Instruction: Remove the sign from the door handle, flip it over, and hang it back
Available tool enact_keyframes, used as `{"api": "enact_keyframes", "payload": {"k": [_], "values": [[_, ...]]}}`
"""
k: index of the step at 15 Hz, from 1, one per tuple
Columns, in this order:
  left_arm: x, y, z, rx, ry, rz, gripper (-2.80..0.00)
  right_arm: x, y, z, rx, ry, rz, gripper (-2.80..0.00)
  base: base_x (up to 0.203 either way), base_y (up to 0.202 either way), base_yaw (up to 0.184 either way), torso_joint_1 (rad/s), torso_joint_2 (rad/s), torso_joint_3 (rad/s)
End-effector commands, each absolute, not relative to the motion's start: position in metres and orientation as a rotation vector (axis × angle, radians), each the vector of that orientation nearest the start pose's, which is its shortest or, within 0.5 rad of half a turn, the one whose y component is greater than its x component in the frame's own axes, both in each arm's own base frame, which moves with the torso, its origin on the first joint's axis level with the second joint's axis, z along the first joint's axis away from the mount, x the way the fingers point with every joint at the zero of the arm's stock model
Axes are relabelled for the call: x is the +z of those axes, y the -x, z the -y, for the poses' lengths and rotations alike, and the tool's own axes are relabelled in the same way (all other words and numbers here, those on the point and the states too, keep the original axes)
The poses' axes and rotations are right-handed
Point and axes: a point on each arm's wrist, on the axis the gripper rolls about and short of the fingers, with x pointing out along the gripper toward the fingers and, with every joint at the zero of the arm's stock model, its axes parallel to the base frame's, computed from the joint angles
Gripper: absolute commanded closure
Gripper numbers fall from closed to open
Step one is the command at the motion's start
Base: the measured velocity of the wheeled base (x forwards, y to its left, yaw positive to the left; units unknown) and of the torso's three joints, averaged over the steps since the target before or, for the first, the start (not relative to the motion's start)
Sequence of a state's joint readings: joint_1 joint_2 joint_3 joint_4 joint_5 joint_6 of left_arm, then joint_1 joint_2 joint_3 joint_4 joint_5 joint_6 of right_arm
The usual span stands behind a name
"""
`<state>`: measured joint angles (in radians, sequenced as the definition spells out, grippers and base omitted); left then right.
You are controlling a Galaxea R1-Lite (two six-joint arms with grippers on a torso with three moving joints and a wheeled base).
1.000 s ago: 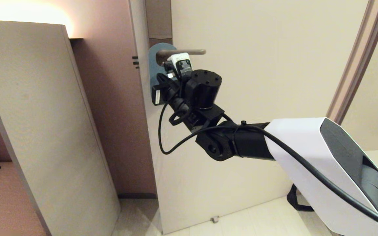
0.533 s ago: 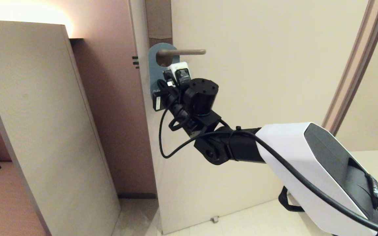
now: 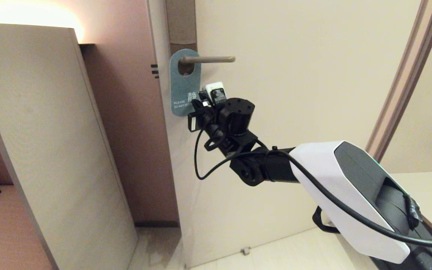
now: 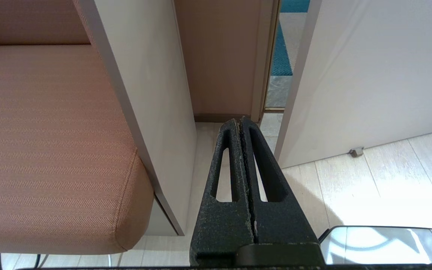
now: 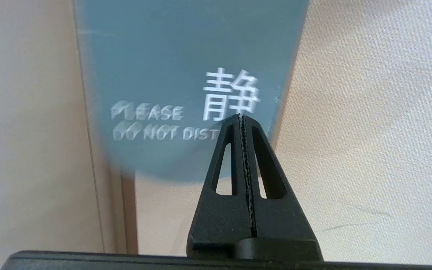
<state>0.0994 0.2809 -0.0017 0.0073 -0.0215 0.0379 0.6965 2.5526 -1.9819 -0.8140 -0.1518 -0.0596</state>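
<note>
1. The sign [image 3: 182, 84] hangs by its cut-out hole on the door handle [image 3: 208, 59], so its blue face lies flat against the door [image 3: 294, 93] with the lettered side outward. It hangs freely from the lever alone, which is why its lower end reaches just ahead of the jaws rather than into them.

2. The right gripper [image 5: 243, 117] is raised in front of the door, with the sign's lower corner straight ahead of its tips. In the right wrist view the tips overlap the printed words on the sign, but whether they touch the card or sit just short of it cannot be told.

3. The jaws of the right gripper are pressed together, their toothed faces meeting along a single seam with nothing between them. They pinch no part of the sign.

4. The left gripper [image 4: 241, 122] is parked low, well away from the handle, pointing toward the floor [image 4: 369, 187] between the upholstered seat [image 4: 51, 150] and the door's bottom edge. Its jaws are also pressed together and hold nothing.

5. Judged from this, the sign reads as hung, and the right arm holds no load. If a further grasp were wanted, the jaws would first need to spread to take the card's thin edge.
</note>
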Motion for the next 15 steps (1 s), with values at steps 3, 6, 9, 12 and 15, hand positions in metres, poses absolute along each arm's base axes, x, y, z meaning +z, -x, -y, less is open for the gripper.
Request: {"api": "enact_keyframes", "payload": {"k": [3, 6, 9, 12, 15], "values": [[0.079, 0.001, 0.001, 0.072, -0.021, -0.289, 0.0, 0.171, -0.41, -0.337, 0.526, -0.044, 0.248, 0.0, 0.0, 0.0, 0.0, 0.0, 0.0, 0.0], [0.079, 0.001, 0.001, 0.072, -0.021, -0.289, 0.0, 0.179, -0.403, -0.321, 0.511, -0.018, 0.208, 0.0, 0.0, 0.0, 0.0, 0.0, 0.0, 0.0], [0.079, 0.001, 0.001, 0.072, -0.021, -0.289, 0.0, 0.199, -0.396, -0.287, 0.462, 0.035, 0.196, 0.0, 0.0, 0.0, 0.0, 0.0, 0.0, 0.0], [0.079, 0.001, 0.001, 0.072, -0.021, -0.289, 0.0, 0.213, -0.386, -0.247, 0.4, 0.091, 0.171, 0.0, 0.0, 0.0, 0.0, 0.0, 0.0, 0.0], [0.079, 0.001, 0.001, 0.072, -0.021, -0.289, 0.0, 0.218, -0.373, -0.203, 0.326, 0.141, 0.121, 0.0, 0.0, 0.0, 0.0, 0.0, 0.0, 0.0]]}}
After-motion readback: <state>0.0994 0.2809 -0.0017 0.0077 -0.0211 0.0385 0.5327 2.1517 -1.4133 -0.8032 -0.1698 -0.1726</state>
